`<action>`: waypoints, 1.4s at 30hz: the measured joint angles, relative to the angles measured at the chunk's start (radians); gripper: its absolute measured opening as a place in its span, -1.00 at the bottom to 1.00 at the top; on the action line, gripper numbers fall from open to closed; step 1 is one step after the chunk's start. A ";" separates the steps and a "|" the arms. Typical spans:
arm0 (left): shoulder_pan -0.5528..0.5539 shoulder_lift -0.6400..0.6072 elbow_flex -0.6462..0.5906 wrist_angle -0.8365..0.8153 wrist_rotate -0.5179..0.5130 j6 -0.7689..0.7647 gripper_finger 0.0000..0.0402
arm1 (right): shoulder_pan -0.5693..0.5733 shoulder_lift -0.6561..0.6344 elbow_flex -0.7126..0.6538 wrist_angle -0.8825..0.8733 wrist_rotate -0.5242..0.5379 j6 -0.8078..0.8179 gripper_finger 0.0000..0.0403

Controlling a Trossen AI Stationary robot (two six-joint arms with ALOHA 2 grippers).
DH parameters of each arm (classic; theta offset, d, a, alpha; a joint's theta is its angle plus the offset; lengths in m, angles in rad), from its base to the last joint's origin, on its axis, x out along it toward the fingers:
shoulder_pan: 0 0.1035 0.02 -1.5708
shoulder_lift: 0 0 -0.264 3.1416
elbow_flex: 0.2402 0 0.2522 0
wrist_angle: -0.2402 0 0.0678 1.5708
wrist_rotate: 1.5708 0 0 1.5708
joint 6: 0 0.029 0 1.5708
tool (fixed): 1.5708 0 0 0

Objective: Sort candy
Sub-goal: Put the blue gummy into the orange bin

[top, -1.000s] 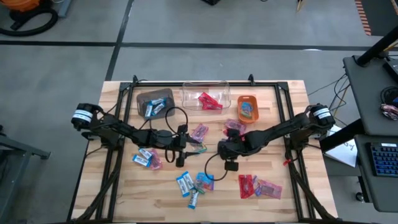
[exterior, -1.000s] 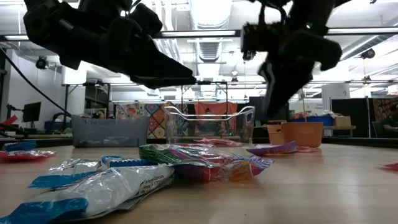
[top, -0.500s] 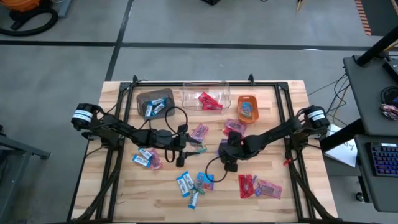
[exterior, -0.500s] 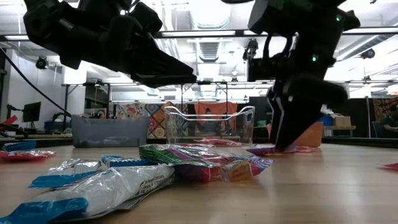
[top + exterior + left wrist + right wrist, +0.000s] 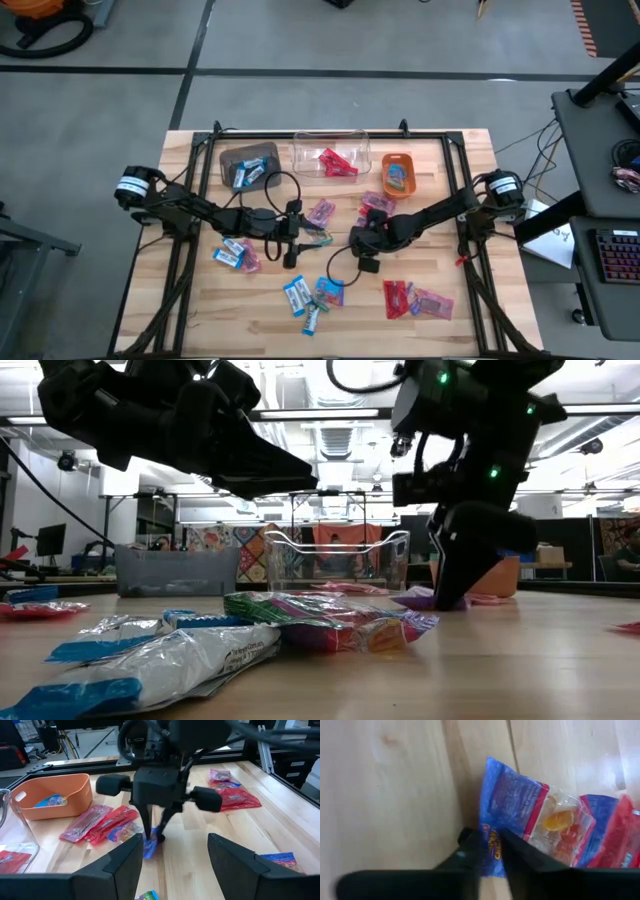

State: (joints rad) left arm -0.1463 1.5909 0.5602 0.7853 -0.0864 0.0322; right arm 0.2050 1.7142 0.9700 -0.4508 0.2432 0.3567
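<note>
Right gripper (image 5: 154, 834): down at the table's middle, its fingers (image 5: 470, 851) pinched narrow on the corner of a blue-and-red candy (image 5: 515, 825); the grip looked to be on the wrapper's edge only.
Held candy: lay flat on the table (image 5: 470, 200), touching a second red candy (image 5: 615, 845) at its far end, just beside the pink and red pile near the orange bin (image 5: 398, 173).
Left gripper (image 5: 297, 236): hovered left of centre, fingers spread wide, nothing between them; a green-edged candy (image 5: 320, 238) lay just ahead of it.
Other candy: blue-and-white pieces near the table's front (image 5: 300, 294) and at the left (image 5: 232, 254), red ones at the front right (image 5: 398, 297), some already in the brown bin (image 5: 250, 165), clear bin (image 5: 331, 153) and orange bin.
Risk, slip: a thin corner pinch on slick film might pull free on the lift.
Risk, double pick: the touching red candy could drag along and land in the wrong bin.
Risk, arms: both grippers sat near each other at the centre, so a swing toward the bins could clip the left arm.
</note>
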 joint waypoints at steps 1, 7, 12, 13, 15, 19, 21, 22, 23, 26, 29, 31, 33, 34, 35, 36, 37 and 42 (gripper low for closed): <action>0.000 0.000 0.000 0.000 0.000 0.000 0.03 | 0.000 0.000 0.000 0.001 0.000 -0.009 -0.87; 0.000 0.000 0.000 0.000 0.000 0.010 0.03 | 0.000 -0.011 0.003 0.015 -0.040 -0.039 -0.95; 0.000 0.011 0.000 0.007 0.000 0.020 0.03 | 0.002 -0.042 0.005 0.086 -0.120 -0.057 -0.96; 0.000 0.020 0.000 0.008 0.001 0.022 0.03 | 0.002 -0.047 0.005 0.108 -0.126 -0.060 -0.96; 0.000 0.047 0.005 0.016 0.001 0.023 0.03 | 0.002 -0.057 0.005 0.130 -0.142 -0.065 -0.96; 0.000 0.120 0.029 0.072 0.007 0.030 0.03 | 0.001 -0.064 0.005 0.156 -0.160 -0.073 -0.96; 0.000 0.157 0.038 0.088 0.026 0.040 0.03 | 0.000 -0.065 0.005 0.159 -0.166 -0.079 -0.96; 0.000 0.178 0.046 0.097 0.029 0.042 0.03 | 0.000 -0.066 0.005 0.161 -0.168 -0.080 -0.96; 0.000 0.197 0.055 0.112 0.035 0.042 0.03 | 0.000 -0.066 0.005 0.165 -0.169 -0.080 -0.96; 0.009 0.246 0.082 0.120 0.050 0.045 0.03 | 0.000 -0.069 0.006 0.175 -0.173 -0.087 -0.96; 0.013 0.288 0.106 0.118 0.052 0.045 0.03 | -0.001 -0.074 0.006 0.183 -0.174 -0.090 -0.96; 0.015 0.309 0.123 0.122 0.053 0.045 0.03 | 0.000 -0.077 0.006 0.182 -0.176 -0.097 -0.96; 0.019 0.325 0.136 0.123 0.054 0.045 0.03 | -0.001 -0.082 0.006 0.189 -0.189 -0.107 -0.96; 0.022 0.332 0.143 0.124 0.055 0.045 0.03 | -0.001 -0.084 0.006 0.188 -0.193 -0.109 -0.96; 0.025 0.335 0.143 0.119 0.055 0.045 0.03 | -0.001 -0.086 0.006 0.191 -0.195 -0.111 -0.96; 0.029 0.340 0.145 0.116 0.055 0.045 0.03 | 0.000 -0.087 0.006 0.201 -0.195 -0.115 -0.96; 0.032 0.347 0.152 0.119 0.055 0.045 0.03 | 0.000 -0.091 0.007 0.204 -0.195 -0.119 -0.96; 0.040 0.350 0.151 0.122 0.079 0.044 0.03 | 0.000 -0.118 0.006 0.203 -0.194 -0.133 -0.96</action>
State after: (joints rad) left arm -0.1062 1.9408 0.7110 0.9073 -0.0071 0.0757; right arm 0.2047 1.5960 0.9764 -0.2473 0.0490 0.2235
